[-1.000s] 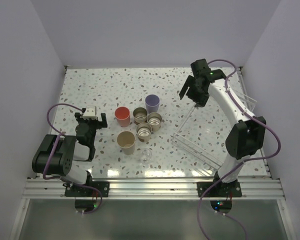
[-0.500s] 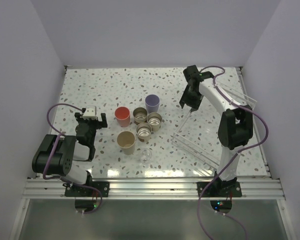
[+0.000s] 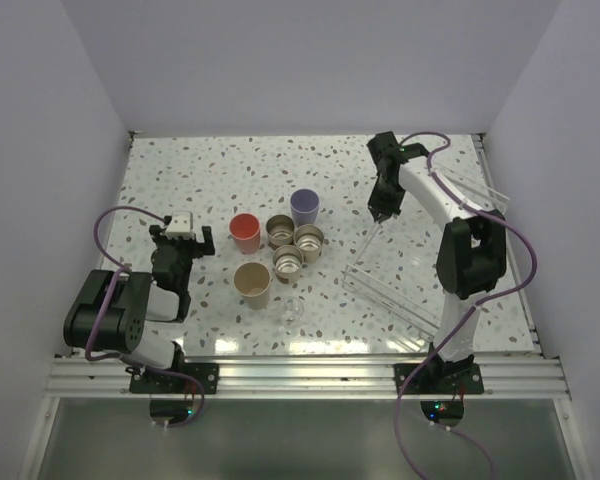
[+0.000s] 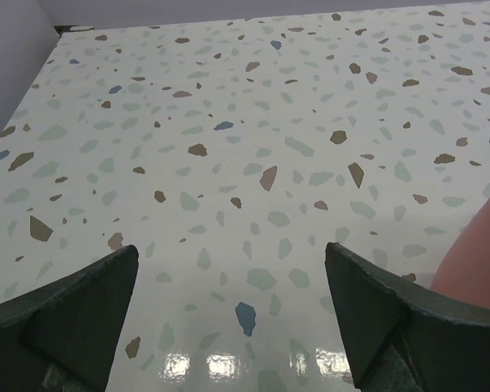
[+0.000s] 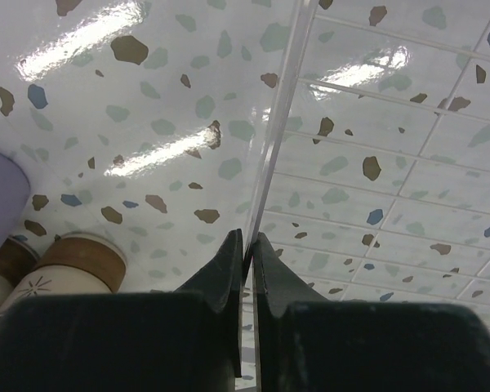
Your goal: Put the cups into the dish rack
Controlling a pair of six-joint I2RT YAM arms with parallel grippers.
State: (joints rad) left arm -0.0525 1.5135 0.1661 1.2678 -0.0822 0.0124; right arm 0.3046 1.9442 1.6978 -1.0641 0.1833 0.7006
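The transparent clear-plastic rectangular dish rack [image 3: 412, 285] lies flat and open side up on the right half of the speckled terrazzo table [image 3: 180, 175]. It is turned askew to the table's edges. Its see-through walls make its long axis hard to read. The right gripper [image 3: 381, 207] is pressed together on the top edge of the rack's left wall [image 5: 282, 122], which runs away from the wrist camera.

The cups stand upright, mouths up, clustered mid-table to the left of the rack:
- the pink-red cup [image 3: 244, 232]
- the lavender cup [image 3: 304, 207], farthest back
- the taller tan cup [image 3: 252, 284], nearest the front edge
- three short beige cups with shiny insides [image 3: 289, 260], touching one another between them

The left gripper [image 3: 183, 240] hangs low near the left edge. Its jaws are wide apart and hold nothing, with the pink-red cup just to its right.
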